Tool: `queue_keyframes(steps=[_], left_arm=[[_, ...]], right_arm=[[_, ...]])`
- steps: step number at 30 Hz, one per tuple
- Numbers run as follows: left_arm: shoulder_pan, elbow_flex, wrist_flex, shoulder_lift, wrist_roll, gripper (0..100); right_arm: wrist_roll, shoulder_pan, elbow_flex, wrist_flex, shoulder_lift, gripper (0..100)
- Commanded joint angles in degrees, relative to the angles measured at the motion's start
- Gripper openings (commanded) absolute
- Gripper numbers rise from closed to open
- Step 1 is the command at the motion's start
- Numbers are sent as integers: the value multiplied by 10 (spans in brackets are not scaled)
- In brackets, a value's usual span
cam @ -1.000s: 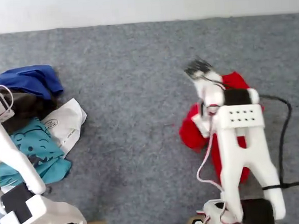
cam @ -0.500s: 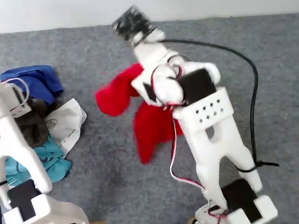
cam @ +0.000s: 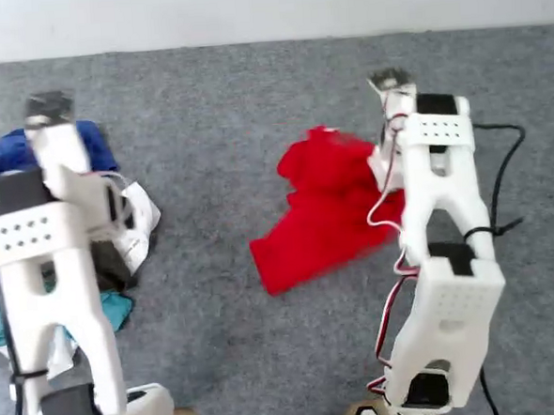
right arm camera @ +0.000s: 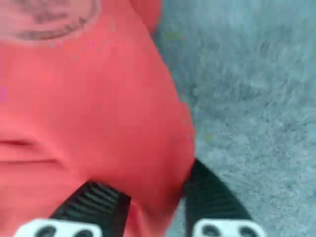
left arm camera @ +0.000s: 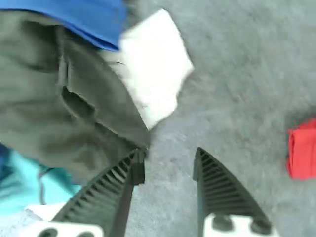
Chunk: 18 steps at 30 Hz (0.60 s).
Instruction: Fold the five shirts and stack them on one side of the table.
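A red shirt [cam: 324,214] lies spread on the grey mat [cam: 206,127] at the centre. Its right edge runs under my right arm [cam: 436,188]. In the right wrist view the red shirt [right arm camera: 84,98] bunches between the fingers of my right gripper [right arm camera: 153,182] and covers their tips. My left arm [cam: 43,231] stands over a pile at the left: a blue shirt [cam: 10,153], a white shirt [cam: 141,211], a dark shirt [left arm camera: 59,98] and a teal shirt [left arm camera: 29,182]. My left gripper [left arm camera: 167,157] is open above bare mat, one finger beside the dark shirt's edge.
The mat's far edge meets a white wall [cam: 265,11]. Bare mat lies between the pile and the red shirt, and along the far side. A black cable [cam: 505,165] loops to the right of my right arm.
My right arm swung the red shirt left through the air, then back right, and the shirt now lies spread at the centre. My left arm moved from the left edge over the pile.
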Motion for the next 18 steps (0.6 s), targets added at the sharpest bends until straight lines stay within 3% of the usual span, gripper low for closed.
queue_keyframes(steps=[1, 5, 12, 15, 18], left_arm=[[46, 55, -42, -26, -8, 194], [126, 72, -98, -6, -8, 217], [344, 25, -207, 61, -8, 217], [394, 15, -277, 128, -8, 218], [410, -27, -283, 212, -8, 218]], right_arm=[[37, 42, -2, 15, 8, 228], [54, 78, -4, 47, -3, 188], [57, 128, -4, 65, -21, 62], [57, 131, -5, 75, -22, 62], [57, 133, -16, 102, -22, 62]])
